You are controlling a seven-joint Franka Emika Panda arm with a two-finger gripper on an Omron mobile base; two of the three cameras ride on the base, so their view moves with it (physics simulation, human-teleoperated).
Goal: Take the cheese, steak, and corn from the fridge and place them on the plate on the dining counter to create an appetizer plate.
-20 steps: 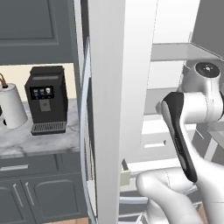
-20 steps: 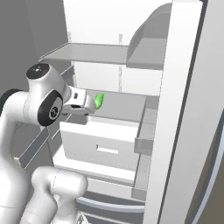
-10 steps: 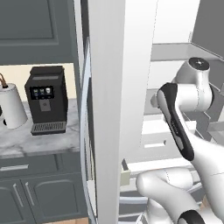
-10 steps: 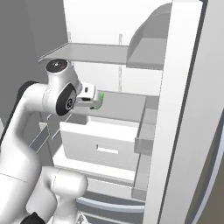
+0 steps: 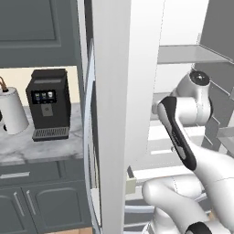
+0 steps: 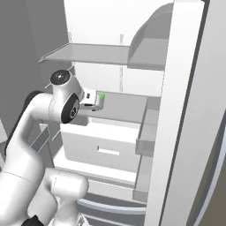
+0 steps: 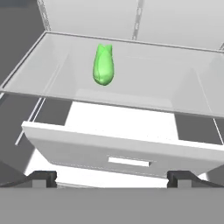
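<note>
Two-finger gripper spread wide, holding nothing, now lowered and pushed deeper into the tall white fridge than a second ago; bright green oblong corn lies ahead on the glass shelf, above the white pull-out drawer.

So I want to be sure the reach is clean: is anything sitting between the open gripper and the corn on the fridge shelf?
Nothing visible does. The corn lies alone on the glass shelf, ahead of the open gripper; the drawer sits below the shelf.
</note>
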